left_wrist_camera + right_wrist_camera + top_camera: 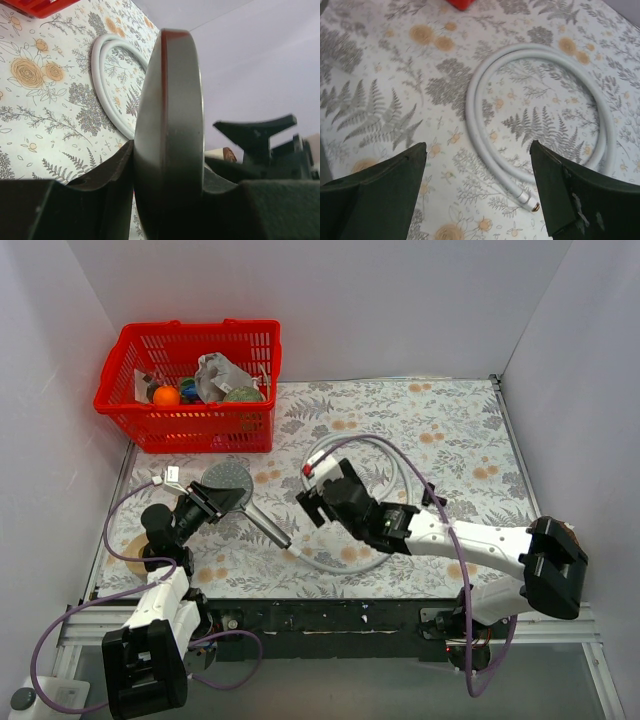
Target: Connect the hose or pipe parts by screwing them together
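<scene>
My left gripper [207, 502] is shut on the grey round shower head [228, 480], whose slim metallic handle [268, 524] slants down to the right over the mat. In the left wrist view the head's disc [170, 115] stands edge-on, clamped between the dark fingers [107, 175]. The whitish hose [340, 567] lies coiled on the mat in the middle. My right gripper [318, 495] hangs over the coil's left part, open and holding nothing. In the right wrist view the hose [480, 95] curves between the open fingers [385, 192], and its metal end nut [532, 204] lies beside the right finger.
A red basket [200, 328] with an orange ball, a bag and other items stands at the back left. A floral mat [450, 430] covers the table. Purple robot cables [452, 530] run along both arms. White walls close in the sides and back.
</scene>
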